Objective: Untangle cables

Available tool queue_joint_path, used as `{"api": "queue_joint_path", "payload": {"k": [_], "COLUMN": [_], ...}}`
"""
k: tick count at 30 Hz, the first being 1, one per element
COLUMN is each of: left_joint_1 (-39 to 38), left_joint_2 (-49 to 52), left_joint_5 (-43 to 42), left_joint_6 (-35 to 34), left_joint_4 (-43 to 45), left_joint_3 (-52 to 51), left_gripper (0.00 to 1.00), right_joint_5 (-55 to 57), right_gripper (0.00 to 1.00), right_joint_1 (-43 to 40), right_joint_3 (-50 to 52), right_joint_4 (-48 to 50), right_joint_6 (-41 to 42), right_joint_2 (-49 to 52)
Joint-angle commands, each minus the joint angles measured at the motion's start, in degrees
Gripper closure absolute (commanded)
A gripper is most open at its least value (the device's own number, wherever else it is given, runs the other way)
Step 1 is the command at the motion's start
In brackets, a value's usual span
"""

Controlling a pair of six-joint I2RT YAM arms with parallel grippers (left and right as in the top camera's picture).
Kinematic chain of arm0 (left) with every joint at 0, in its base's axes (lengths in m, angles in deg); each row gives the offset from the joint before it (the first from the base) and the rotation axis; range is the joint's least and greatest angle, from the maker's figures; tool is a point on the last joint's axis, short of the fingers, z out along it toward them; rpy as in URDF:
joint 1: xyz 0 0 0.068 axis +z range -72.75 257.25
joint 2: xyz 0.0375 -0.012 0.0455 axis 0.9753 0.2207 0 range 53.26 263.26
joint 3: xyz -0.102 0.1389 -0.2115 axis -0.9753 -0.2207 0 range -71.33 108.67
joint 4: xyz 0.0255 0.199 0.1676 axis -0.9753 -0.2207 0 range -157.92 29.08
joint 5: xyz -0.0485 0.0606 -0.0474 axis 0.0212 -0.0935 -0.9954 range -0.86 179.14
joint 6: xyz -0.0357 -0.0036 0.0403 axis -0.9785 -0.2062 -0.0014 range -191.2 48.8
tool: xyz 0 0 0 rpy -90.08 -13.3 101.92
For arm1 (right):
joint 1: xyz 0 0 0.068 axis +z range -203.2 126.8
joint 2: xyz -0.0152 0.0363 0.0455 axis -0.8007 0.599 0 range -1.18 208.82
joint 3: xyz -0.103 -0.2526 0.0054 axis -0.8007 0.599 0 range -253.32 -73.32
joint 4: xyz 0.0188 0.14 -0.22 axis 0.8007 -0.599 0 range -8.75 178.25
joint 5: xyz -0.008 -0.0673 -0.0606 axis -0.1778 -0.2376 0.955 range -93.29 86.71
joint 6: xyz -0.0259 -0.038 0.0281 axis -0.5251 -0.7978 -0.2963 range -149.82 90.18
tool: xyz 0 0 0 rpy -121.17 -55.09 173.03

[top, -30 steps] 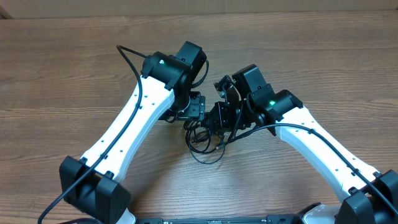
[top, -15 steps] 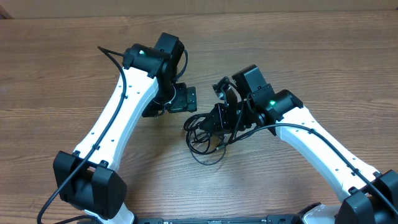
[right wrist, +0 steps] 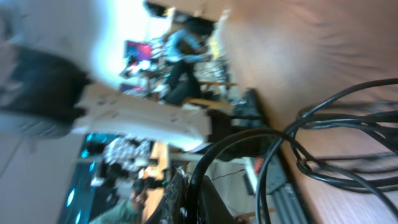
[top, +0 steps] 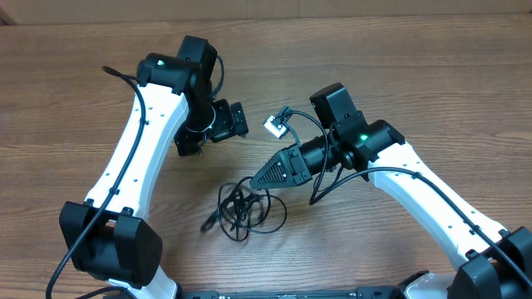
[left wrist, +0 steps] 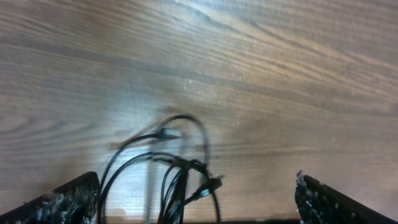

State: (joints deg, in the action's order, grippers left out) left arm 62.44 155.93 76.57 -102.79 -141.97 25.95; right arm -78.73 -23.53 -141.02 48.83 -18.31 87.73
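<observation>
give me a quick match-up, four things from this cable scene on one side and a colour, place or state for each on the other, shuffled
1. cable tangle
2. connector
3. left fingers
4. table

a. black
b. spread wide, gripping nothing
c. brown wood grain
d. hanging from the tip of the right fingers

Pairs: 1-d, 2-a, 3-b, 4-c

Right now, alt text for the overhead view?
A black cable tangle hangs above the wooden table, the right gripper shut at its upper edge. The left gripper hangs open, apart at upper left; a white wrist camera shows between the arms.
</observation>
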Motion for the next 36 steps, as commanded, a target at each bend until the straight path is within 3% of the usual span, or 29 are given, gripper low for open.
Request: {"api": "queue_joint_path", "payload": {"k": [1, 5, 13, 28, 33, 36], "left_joint_1": [-1.1, -1.8, -4.3, -5.5, -5.8, -6.5], "left_joint_2": [0.8, 0.8, 0.8, 0.8, 0.8, 0.8], "left_joint_5": [-2.8, -2.7, 2.7, 2.7, 2.5, 1.9], "left_joint_6": [-0.3, -0.3, -0.2, 0.5, -0.9, -1.8], "left_joint_4": [-1.4, -3.5, -3.3, -2.7, -1.0, 1.3], "left_joint_3": [0.0, -0.1, -1.3, -9.5, -12.9, -16.1], "left_gripper": [0.00, 0.01, 0.14, 0.27, 0.41, 0.40], "right_joint_5": [-12.0, -10.1, -8.0, -6.0, -6.0, -6.0], "right_gripper": [0.96, 0.96, 0.96, 0.96, 0.96, 0.96], "right_joint_1": [0.0, 0.0, 0.0, 0.0, 0.0, 0.0], "right_joint_3": [0.0, 0.0, 0.0, 0.0, 0.0, 0.0], "right_joint_4": [0.7, 0.6, -0.2, -0.3, -0.3, -0.3], "right_joint_6": [-6.9, -7.1, -7.0, -6.9, -6.9, -6.9], "right_joint_2": [0.0, 0.0, 0.0, 0.0, 0.0, 0.0]}}
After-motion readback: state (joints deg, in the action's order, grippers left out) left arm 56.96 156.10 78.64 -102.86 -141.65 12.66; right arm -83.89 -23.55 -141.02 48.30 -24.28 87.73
